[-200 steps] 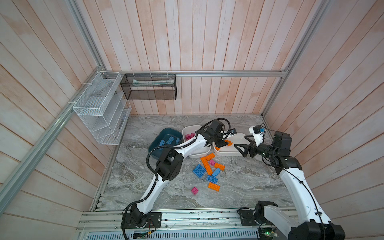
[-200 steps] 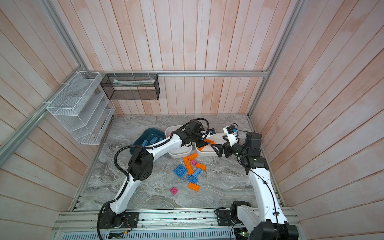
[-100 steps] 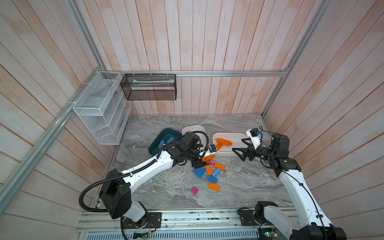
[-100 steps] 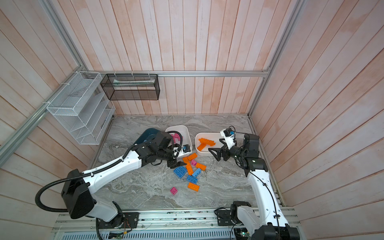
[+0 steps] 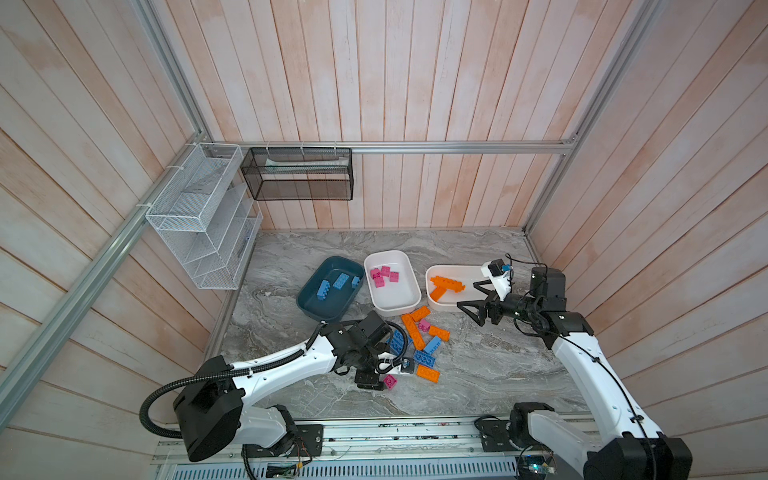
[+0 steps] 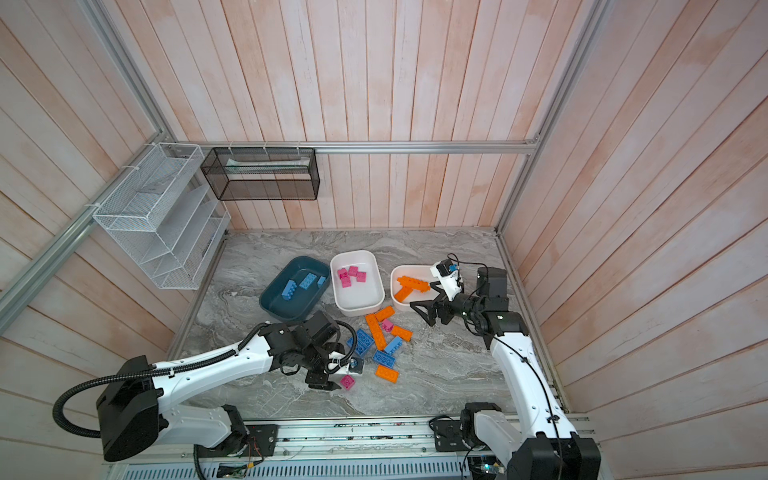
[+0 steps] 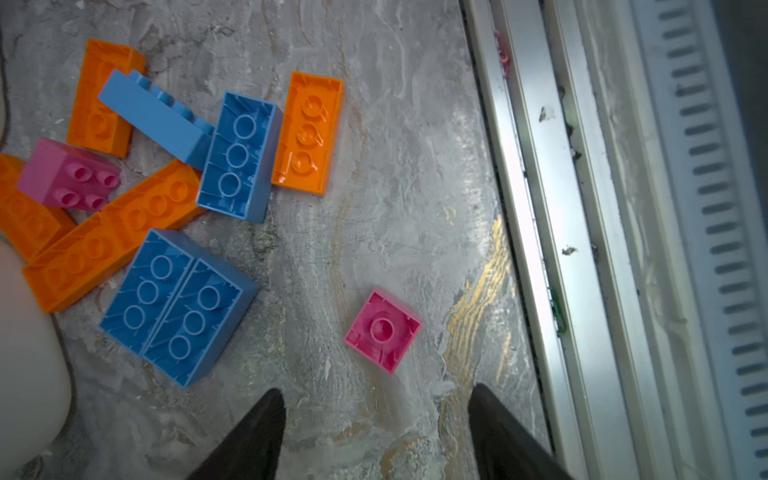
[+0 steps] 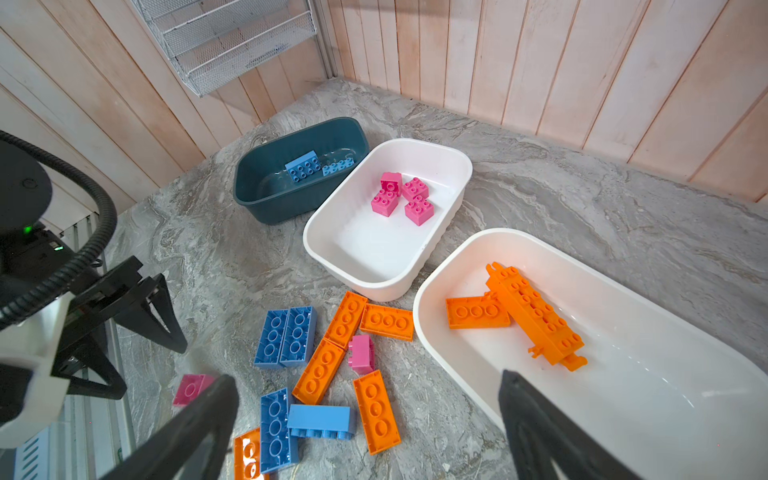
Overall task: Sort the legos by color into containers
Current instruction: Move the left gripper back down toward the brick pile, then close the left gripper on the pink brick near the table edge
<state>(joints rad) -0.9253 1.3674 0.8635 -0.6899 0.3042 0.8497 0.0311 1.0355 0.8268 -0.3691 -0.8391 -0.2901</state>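
1. The marble worktop [image 5: 490, 374] carries everything here.
2. Three tubs stand in a row across its middle. The dark teal tub [image 5: 332, 302] is toward the left edge and the middle white tub [image 5: 395, 296] sits close beside it. The right white tub [image 5: 459, 275] is toward the right edge.
3. My right gripper [image 5: 466, 294] hangs above the worktop at the front rim of the right white tub. Its jaws are spread as wide as they go, with nothing between them and nothing touched.
4. My left gripper [image 7: 376, 395] is low, toward the front edge. Its jaws are partly spread, with a clear gap between the tips, and they hold nothing. The fingertips touch no brick. They do not touch the worktop.
5. The loose pile [image 5: 419, 334] of orange bricks, blue bricks and one pink brick lies mid-worktop, just in front of the two white tubs.
6. The long orange bar [image 5: 448, 283] lies in the right white tub, against one orange brick [image 5: 436, 293].
7. Three blue bricks [image 5: 341, 281] lie in the dark teal tub, and four pink bricks [image 5: 384, 275] lie in the middle white tub.
8. The lone pink brick [image 7: 382, 330] lies hollow side up, apart from the loose pile and nearer the front edge. It is just ahead of the gap between my left fingertips, untouched.
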